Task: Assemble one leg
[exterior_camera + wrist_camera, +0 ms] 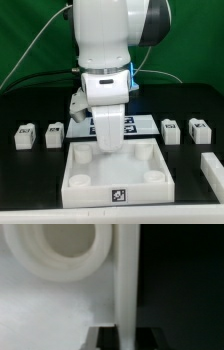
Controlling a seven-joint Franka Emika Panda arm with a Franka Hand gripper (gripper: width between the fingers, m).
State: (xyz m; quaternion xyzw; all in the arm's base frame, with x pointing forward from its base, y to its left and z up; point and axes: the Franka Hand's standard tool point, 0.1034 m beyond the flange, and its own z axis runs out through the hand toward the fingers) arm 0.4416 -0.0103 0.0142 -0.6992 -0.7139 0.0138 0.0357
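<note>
Legs, four small chunky white pegs each carrying a black-and-white square tag, stand in a row on the black table [30, 178], none of them held. Counting from the exterior view's left, the first leg [25, 135] and second leg [54, 132] stand near each other on one side of the arm [105, 40]. The third leg [171, 130] and fourth leg [199, 129] stand on the other side, toward the exterior view's right. All four are well apart from the gripper [108, 143].

The white arm reaches straight down at the centre of the scene, its gripper lowered onto the far edge of the panel [90, 186], a large white square tray with round sockets in its corners and a tag on its front wall. Just behind it lies the marker board [129, 126], partly hidden by the hand.

The wrist view shows the panel's floor [50, 308] close up, with one corner socket [60, 246] and the raised wall [126, 280] running beside bare table [185, 280]. The dark fingertips [105, 339] sit on either side of that wall with no gap showing, so the gripper [126, 340] is clamped on the panel's wall.

Another white part [212, 168] lies at the exterior view's right edge, cut off by the frame.
</note>
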